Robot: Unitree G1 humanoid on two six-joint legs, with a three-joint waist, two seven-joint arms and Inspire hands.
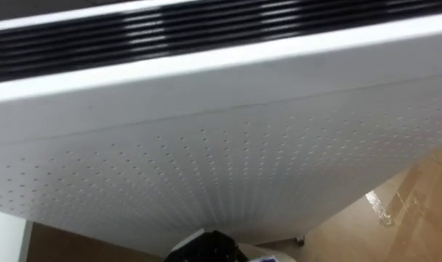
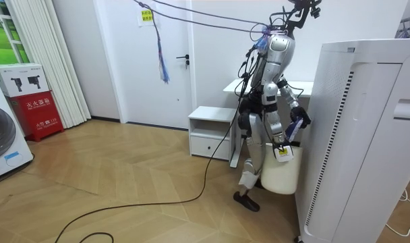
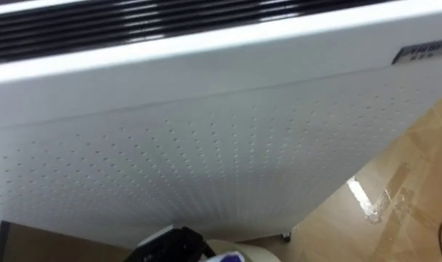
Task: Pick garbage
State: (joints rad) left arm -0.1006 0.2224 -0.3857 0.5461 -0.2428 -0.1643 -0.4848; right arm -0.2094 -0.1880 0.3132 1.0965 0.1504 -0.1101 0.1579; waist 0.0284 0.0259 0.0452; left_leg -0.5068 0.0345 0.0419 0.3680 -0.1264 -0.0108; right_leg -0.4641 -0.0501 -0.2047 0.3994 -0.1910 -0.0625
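Garbage bin (image 2: pixel 280 172) hanging below fingers (image 3: pixel 171 244)

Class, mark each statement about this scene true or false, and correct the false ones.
1. The robot stands close to the tall white unit. True.
2. The back wall's door is open. False: the door is shut.
3. A white bin hangs at the robot's side. True.
4. The red box sits on top of the unit. False: the red box stands on the floor beside the washing machine.
5. A clear shiny scrap lies on the floor by the unit. True.
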